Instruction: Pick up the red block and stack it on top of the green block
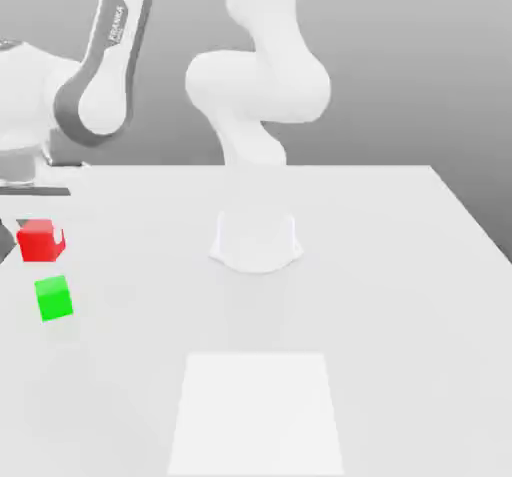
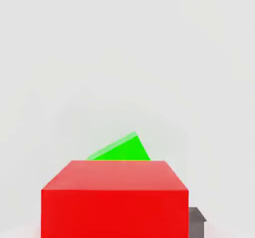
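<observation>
The table [image 1: 400,265] is the biggest thing here, a plain white top that runs across most of the exterior view, with a paler square patch [image 1: 257,413] marked on it near the front edge. Behind it the arm [image 1: 258,85] rises from its round white base [image 1: 256,241] at the middle of the table, bends over at a thick elbow and reaches out toward the exterior view's left, where its grey-and-white wrist [image 1: 100,75] hangs above the edge of the scene.

Under that wrist sits the gripper [image 1: 38,227], clenched on the red block [image 1: 40,241], which it holds clear of the table (a dark finger [image 2: 197,221] shows beside the block's lower corner in the hand view). The red block hangs near the exterior view's left edge, just above and a little behind the green block [image 1: 54,298], with a gap between the two.

The green block rests on the table, turned slightly askew. In the hand view its top [image 2: 122,149] peeks out past the red block's far edge, so it lies below and partly hidden by the red one.
</observation>
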`<state>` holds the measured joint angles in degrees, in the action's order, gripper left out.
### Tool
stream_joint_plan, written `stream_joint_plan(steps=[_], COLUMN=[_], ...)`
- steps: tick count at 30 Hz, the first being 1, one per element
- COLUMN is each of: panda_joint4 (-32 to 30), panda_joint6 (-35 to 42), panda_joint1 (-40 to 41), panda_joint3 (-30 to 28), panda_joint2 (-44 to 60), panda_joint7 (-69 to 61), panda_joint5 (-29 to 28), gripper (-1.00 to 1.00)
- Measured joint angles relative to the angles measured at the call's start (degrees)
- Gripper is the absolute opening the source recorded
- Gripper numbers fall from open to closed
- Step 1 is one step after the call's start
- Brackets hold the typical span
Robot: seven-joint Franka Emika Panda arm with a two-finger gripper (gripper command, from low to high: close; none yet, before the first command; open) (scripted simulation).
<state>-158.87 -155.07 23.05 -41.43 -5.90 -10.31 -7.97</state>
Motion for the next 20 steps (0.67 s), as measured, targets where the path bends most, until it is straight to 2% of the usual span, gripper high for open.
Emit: stream_joint_plan(steps=[5, 11, 20], panda_joint4=[0.1, 0.2, 0.8], panda_joint6=[-2.6, -5.5, -9.1], panda_joint1=[-1.7, -2.8, 0.0], panda_joint3=[-0.7, 0.1, 6.1], panda_joint2=[2.8, 7.1, 14.2], panda_joint7=[-3.3, -9.2, -19.0], panda_joint5=[4.8, 13.0, 26.5], gripper=[-1.00, -1.00, -1.00])
